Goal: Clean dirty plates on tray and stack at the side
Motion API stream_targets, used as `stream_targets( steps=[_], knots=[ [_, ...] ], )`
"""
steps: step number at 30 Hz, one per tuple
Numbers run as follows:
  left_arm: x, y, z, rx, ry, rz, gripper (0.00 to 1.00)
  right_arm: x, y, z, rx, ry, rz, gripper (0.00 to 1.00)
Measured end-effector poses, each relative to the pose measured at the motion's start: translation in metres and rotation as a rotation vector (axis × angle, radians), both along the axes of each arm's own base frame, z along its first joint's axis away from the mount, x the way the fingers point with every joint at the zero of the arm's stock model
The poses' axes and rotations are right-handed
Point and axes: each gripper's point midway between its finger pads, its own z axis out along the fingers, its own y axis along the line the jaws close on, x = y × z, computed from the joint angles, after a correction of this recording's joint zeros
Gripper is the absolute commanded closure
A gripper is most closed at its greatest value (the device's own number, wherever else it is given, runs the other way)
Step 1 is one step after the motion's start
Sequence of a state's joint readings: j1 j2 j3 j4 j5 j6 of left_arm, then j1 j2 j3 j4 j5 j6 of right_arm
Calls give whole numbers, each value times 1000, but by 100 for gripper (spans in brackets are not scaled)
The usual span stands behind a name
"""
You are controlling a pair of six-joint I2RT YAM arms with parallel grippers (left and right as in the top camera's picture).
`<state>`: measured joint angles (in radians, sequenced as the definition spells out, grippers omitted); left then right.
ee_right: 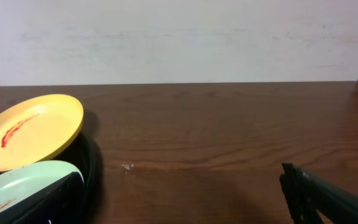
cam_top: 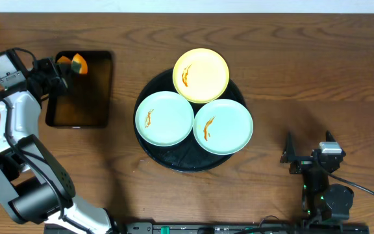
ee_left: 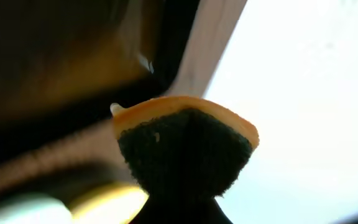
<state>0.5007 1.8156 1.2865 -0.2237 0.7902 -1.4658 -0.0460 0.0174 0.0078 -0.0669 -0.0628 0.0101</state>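
Note:
Three plates lie on the round black tray (cam_top: pixel 149 148): a yellow plate (cam_top: pixel 200 75) at the back, a mint plate (cam_top: pixel 164 118) at the left and another mint plate (cam_top: pixel 223 126) at the right. Each has an orange-brown streak. My left gripper (cam_top: pixel 67 65) is shut on an orange sponge (cam_top: pixel 78 64) above the rectangular tray. In the left wrist view the sponge (ee_left: pixel 185 143) shows its dark scouring face above my left gripper (ee_left: pixel 179 214). My right gripper (cam_top: pixel 309 154) rests open near the front right, well right of the plates. In the right wrist view the right gripper (ee_right: pixel 182 205) holds nothing, and the yellow plate (ee_right: pixel 30 130) and a mint plate (ee_right: pixel 11 186) sit at the left.
A smaller rectangular black tray (cam_top: pixel 80 97) with brownish liquid lies at the back left. Bare wooden table (cam_top: pixel 317 78) spreads to the right of the round tray. A pale wall stands beyond the table's far edge in the right wrist view.

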Motion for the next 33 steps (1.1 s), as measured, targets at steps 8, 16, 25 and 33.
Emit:
stream_targets(
  steps=[8, 16, 25, 33],
  knots=[
    [-3, -24, 17, -372, 80, 59, 92, 0, 0, 0, 0, 0, 0, 1],
    [-8, -5, 18, -446, 108, 143, 93, 0, 0, 0, 0, 0, 0, 1],
    [-12, 4, 26, -521, 98, 159, 93, 0, 0, 0, 0, 0, 0, 1],
    [16, 11, 95, -394, -260, -5, 93, 0, 0, 0, 0, 0, 0, 1]
  ],
)
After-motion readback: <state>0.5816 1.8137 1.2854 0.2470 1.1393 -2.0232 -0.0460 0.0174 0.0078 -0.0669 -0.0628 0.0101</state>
